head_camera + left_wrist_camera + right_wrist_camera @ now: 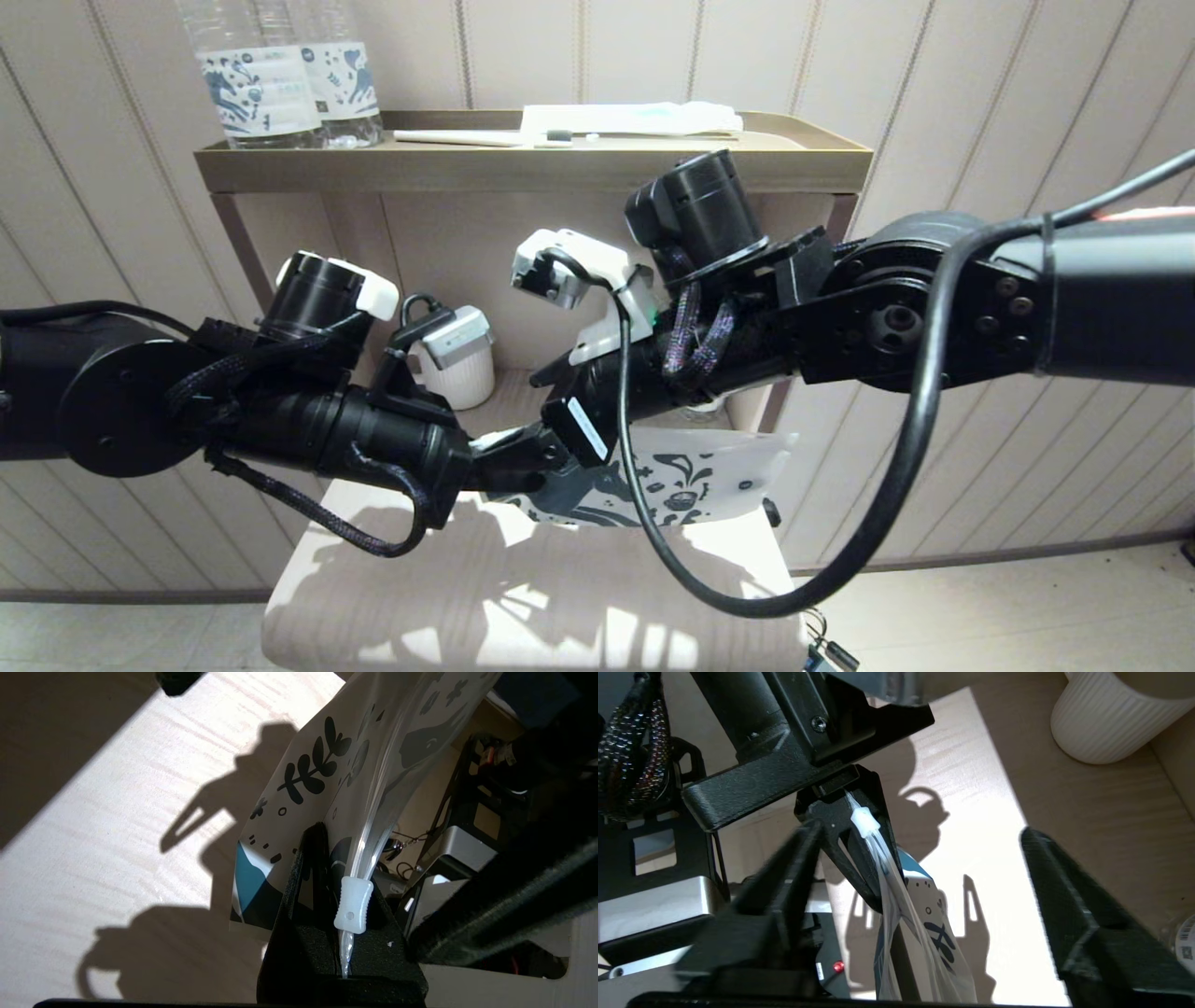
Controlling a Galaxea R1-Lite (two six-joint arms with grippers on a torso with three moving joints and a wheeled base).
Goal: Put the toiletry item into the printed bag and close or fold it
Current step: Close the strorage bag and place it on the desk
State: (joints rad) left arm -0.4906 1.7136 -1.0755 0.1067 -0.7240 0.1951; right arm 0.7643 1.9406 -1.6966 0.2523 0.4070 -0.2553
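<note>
The printed bag [691, 476] is a white pouch with dark-blue motifs, held up off the pale seat [532, 597]. My left gripper [523, 457] [343, 933] is shut on the bag's zip edge, just behind the white slider [353, 904] [865, 822]. My right gripper [551, 420] [920, 833] is open, its two fingers [784, 872] standing wide on either side of the hanging bag [924, 933] without touching it. The slim grey-handled toothbrush does not show in any view.
A brown tray shelf [532, 168] at the back carries two horse-labelled bottles [280, 84], a white-handled toothbrush [467, 137] and a plain white-and-blue packet [635, 117]. A white ribbed cup [462, 359] [1111, 718] stands on the lower shelf behind the arms.
</note>
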